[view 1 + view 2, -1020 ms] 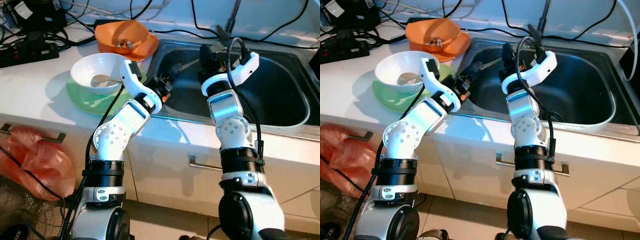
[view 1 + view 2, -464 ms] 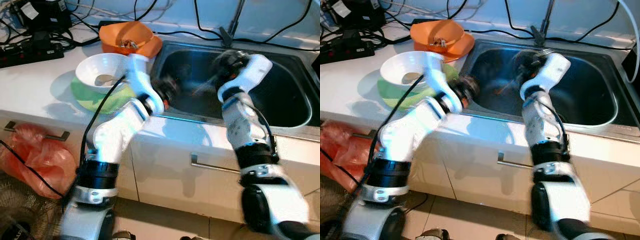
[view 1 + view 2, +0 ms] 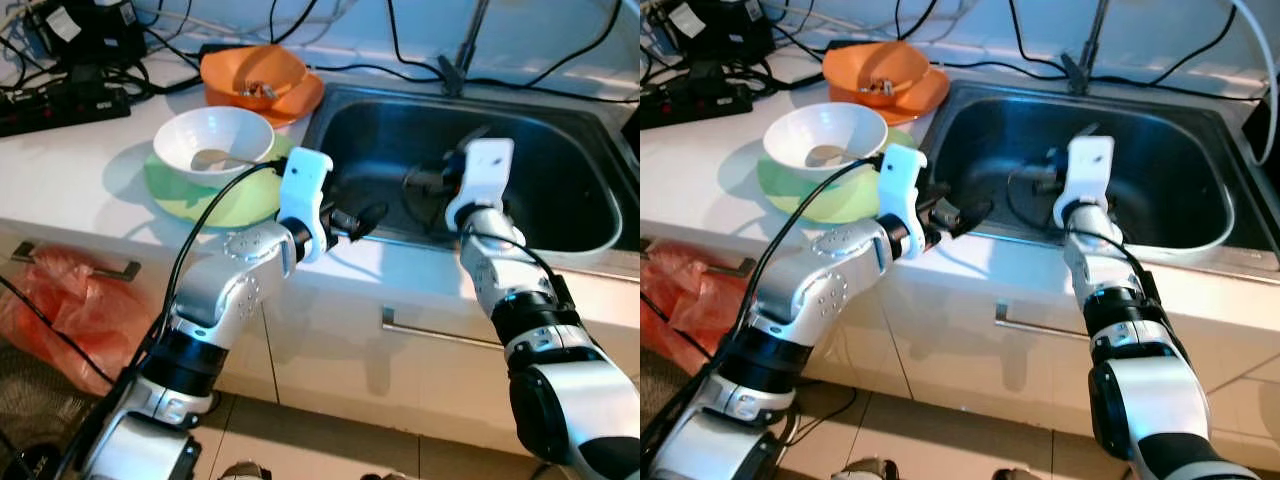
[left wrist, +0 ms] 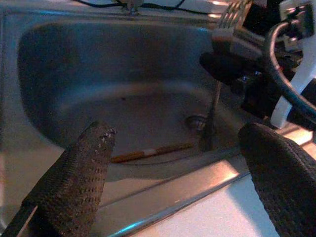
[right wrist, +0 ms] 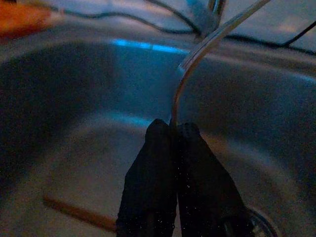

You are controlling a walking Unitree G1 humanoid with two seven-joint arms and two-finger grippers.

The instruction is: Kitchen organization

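Right gripper point(image 5: 174, 129) is hanging inside the steel sink point(image 5: 74, 98), jaws pressing together on the thin handle of a metal utensil point(image 5: 190, 61). From the fingertips the handle is rising and curving off toward the back rim; its head has tines, so it is a fork. A brownish chopstick-like stick point(image 5: 79, 213) is lying flat on the sink floor. The drain ring point(image 5: 264, 224) is sitting just beside the fingers point(image 5: 150, 187). Dark cables point(image 5: 163, 6) are trailing along the bench behind the sink.
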